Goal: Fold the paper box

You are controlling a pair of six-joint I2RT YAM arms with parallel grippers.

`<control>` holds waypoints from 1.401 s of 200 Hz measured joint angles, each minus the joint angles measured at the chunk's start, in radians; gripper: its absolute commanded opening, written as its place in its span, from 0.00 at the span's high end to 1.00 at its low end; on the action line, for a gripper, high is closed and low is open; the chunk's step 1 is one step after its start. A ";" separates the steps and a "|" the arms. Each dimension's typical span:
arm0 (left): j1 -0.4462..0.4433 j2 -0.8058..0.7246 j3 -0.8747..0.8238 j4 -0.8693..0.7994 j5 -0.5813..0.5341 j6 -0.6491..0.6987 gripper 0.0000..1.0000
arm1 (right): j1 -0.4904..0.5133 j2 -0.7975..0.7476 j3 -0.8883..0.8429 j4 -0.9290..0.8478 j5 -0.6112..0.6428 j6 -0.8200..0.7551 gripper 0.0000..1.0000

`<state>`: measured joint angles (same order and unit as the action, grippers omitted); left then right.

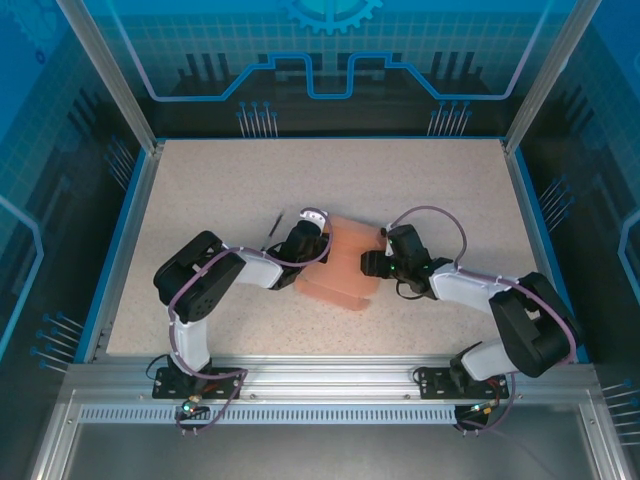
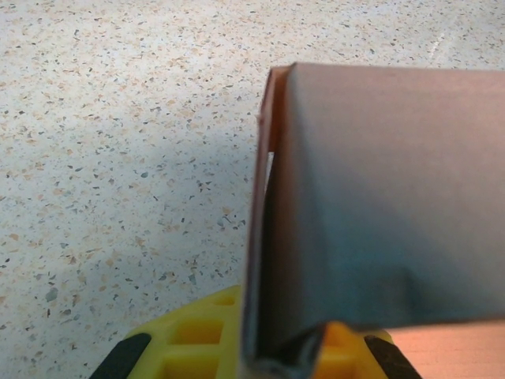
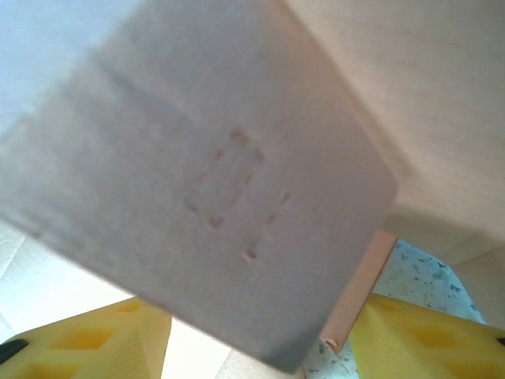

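Observation:
The salmon-pink paper box lies partly folded on the table between my two grippers. My left gripper is at the box's left edge and is shut on a raised wall of the card. In the left wrist view that wall of the paper box stands up from between the yellow fingers of the left gripper. My right gripper is at the box's right side. In the right wrist view a grey-shadowed flap of the paper box hangs over the right gripper, whose yellow fingers stand wide apart.
A thin dark stick lies on the speckled table just left of the left gripper. Blue rails and dark walls with blue patterns border the table on the left, right and far sides. Both arm bases sit at the near edge.

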<state>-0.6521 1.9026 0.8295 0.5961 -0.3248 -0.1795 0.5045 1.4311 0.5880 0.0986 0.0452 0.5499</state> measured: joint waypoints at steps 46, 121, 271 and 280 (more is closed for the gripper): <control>0.000 0.000 0.000 0.000 0.000 -0.003 1.00 | 0.028 0.013 0.001 0.060 -0.015 -0.011 0.47; 0.000 0.000 0.000 -0.002 -0.001 -0.003 1.00 | 0.050 0.090 0.014 0.106 -0.034 -0.030 0.52; 0.000 0.000 0.000 -0.001 -0.001 -0.003 1.00 | -0.003 -0.329 0.128 -0.358 -0.019 -0.250 0.41; 0.000 0.000 0.000 -0.001 -0.001 -0.003 1.00 | -0.018 -0.363 0.150 -0.390 -0.018 -0.264 0.43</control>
<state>-0.6521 1.9022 0.8295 0.5949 -0.3256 -0.1822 0.4866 1.0683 0.7376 -0.2913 0.0273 0.2863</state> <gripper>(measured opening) 0.091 0.589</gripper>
